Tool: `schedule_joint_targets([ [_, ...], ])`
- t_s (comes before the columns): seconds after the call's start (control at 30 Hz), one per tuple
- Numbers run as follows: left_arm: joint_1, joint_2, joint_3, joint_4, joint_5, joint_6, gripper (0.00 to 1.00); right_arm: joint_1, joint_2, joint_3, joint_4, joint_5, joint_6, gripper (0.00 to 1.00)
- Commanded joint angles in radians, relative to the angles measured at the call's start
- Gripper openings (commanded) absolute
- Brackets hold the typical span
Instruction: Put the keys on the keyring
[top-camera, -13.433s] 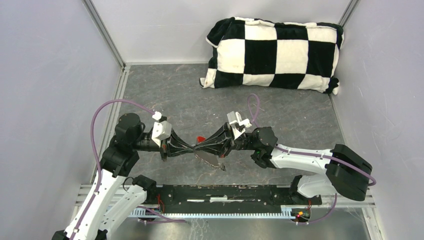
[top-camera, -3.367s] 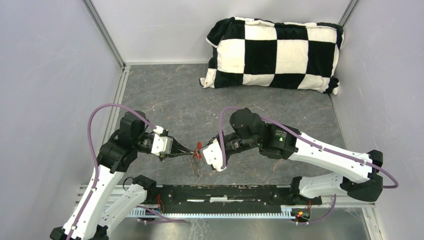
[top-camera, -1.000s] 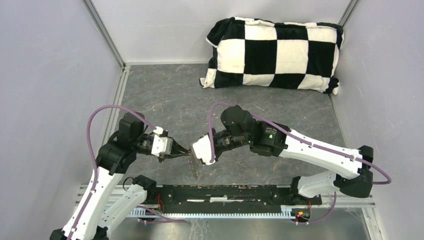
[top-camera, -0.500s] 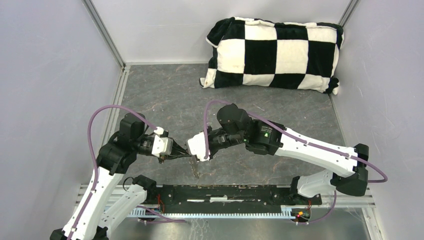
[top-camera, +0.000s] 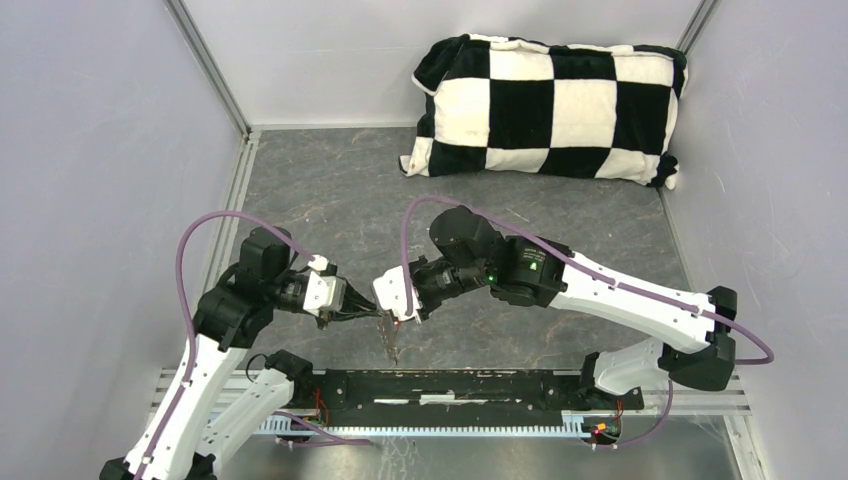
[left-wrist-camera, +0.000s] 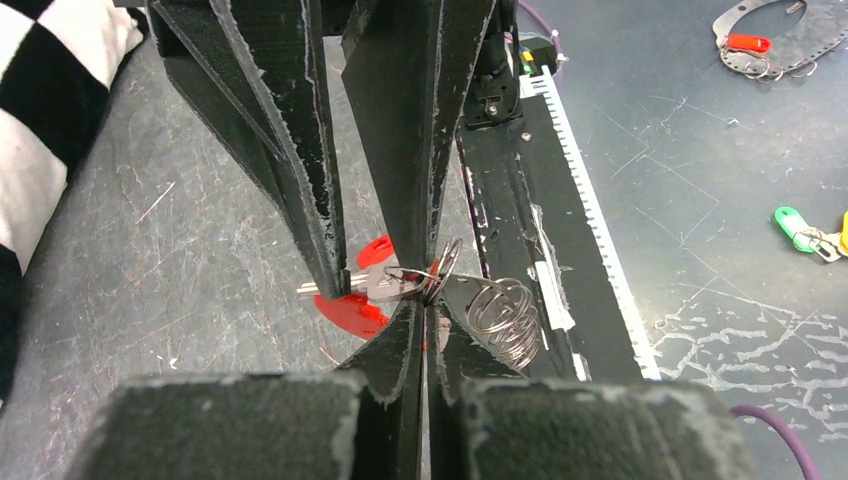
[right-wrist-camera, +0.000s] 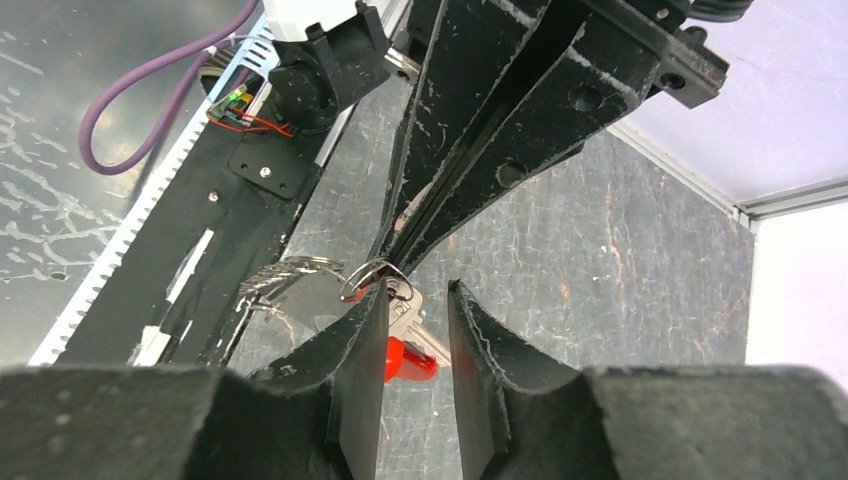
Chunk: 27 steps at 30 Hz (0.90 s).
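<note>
While your left gripper (left-wrist-camera: 421, 330) has its fingers pressed together on a thin silver ring of the keyring (right-wrist-camera: 368, 272), make that pinch your fixed anchor: firm and motionless. Your right gripper (right-wrist-camera: 415, 318) stands with its fingers spread. The red-headed key (right-wrist-camera: 404, 360) hangs between them, its head up at the pinched ring. Whether the key is fully threaded on the ring cannot be told from these views.

Before you draw the right arm away, check that the key hangs from the ring by itself. Then back out slowly along the line of the fingers, so no pad snags the blade.

The keyring is wiry and bright, held up off the grey tabletop (top-camera: 330, 200). A cluster of looped rings (left-wrist-camera: 505, 318) dangles just beside the pinch. No dark-headed key can be made out.
</note>
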Motion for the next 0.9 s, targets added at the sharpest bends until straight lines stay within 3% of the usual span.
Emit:
schedule_joint_targets([
  [0.0, -0.005, -0.019, 0.008, 0.058, 0.046, -0.017, 0.02, 0.007, -0.007, 0.014, -0.061, -0.049, 0.038, 0.35],
  [0.23, -0.006, -0.022, 0.009, 0.058, 0.06, -0.015, 0.02, -0.005, 0.09, 0.162, -0.167, -0.066, 0.041, 0.39],
  [0.57, -0.005, -0.02, 0.009, 0.058, 0.069, -0.033, 0.02, -0.043, 0.107, 0.22, -0.203, -0.074, 0.059, 0.44],
  [0.87, -0.006, -0.082, -0.072, 0.332, 0.059, -0.303, 0.02, -0.076, 0.147, 0.296, -0.269, -0.079, 0.026, 0.54],
])
